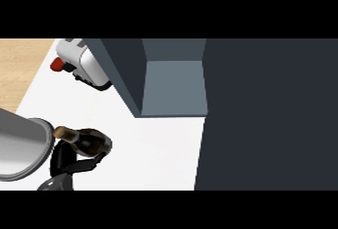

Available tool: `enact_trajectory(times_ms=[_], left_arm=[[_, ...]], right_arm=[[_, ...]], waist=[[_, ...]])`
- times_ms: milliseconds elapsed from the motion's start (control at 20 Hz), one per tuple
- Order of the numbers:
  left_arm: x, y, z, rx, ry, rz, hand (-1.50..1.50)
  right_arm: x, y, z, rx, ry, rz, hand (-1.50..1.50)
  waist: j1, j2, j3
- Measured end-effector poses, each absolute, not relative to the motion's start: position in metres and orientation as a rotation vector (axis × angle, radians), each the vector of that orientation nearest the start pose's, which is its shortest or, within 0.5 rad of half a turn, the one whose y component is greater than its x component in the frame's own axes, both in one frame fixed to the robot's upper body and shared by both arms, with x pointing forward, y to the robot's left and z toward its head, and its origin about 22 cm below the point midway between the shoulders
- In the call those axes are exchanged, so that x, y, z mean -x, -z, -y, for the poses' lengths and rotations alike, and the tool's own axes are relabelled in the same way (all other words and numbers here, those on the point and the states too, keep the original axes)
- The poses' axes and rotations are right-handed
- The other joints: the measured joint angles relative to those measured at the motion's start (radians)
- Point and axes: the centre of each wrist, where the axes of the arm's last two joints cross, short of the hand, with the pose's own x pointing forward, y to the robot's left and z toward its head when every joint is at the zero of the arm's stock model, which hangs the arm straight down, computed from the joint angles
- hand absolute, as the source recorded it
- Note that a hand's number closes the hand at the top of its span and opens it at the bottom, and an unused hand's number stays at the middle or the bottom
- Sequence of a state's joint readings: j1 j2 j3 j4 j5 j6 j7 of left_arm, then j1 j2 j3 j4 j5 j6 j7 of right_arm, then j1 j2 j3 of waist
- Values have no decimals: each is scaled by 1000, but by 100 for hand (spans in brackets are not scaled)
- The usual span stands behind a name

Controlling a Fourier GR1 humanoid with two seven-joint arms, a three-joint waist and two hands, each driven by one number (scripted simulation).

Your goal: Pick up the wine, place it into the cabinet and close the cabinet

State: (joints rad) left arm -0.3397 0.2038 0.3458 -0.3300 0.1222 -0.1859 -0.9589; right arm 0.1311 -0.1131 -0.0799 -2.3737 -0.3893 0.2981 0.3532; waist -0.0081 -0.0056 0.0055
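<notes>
At the lower left of the frame a grey forearm (23,143) comes in from the edge, and its black hand (69,163) is wrapped around a dark wine bottle (91,141). The fingers curl up along the bottle's near side, so the hand is grasping the wine. The bottle is upright, seen from above at a slant, with its tan cork (63,132) pointing toward the upper left, close against the rounded end of a separate grey cylinder. Whether the bottle's base touches the white counter (155,152) or is just above it cannot be told. This is the left hand; the right hand does not show anywhere.

Further up, in the middle of the frame, the cabinet (171,85) stands open. Its dark blue-grey side wall slants down from the upper left, and the paler inner floor is visible with nothing resting on it. The wine is well apart from this opening, below and to its left. A large dark panel (271,116) fills the right side of the frame from top to bottom.

At the upper left, beside the cabinet wall, sits a white appliance (89,67) with a red knob (59,65). Beyond the counter's left edge, a strip of light wood (20,67) shows.
</notes>
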Motion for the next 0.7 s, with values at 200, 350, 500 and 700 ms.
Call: enact_trajectory(times_ms=[200,350,500,700], left_arm=[[-223,162,-318,-39,-280,1692,150],[-218,163,-308,-1,-263,1707,150],[-216,160,-292,43,-248,1716,150],[-214,147,-272,112,-236,1733,150]], right_arm=[[-154,-160,258,-332,-256,1912,-150],[-154,-159,259,-330,-262,1909,-150],[-153,-157,258,-335,-252,1906,-150],[-154,-158,255,-348,-250,1902,-150]], waist=[[4,-1,0],[8,-2,-1],[10,-2,-3],[15,-2,-3]])
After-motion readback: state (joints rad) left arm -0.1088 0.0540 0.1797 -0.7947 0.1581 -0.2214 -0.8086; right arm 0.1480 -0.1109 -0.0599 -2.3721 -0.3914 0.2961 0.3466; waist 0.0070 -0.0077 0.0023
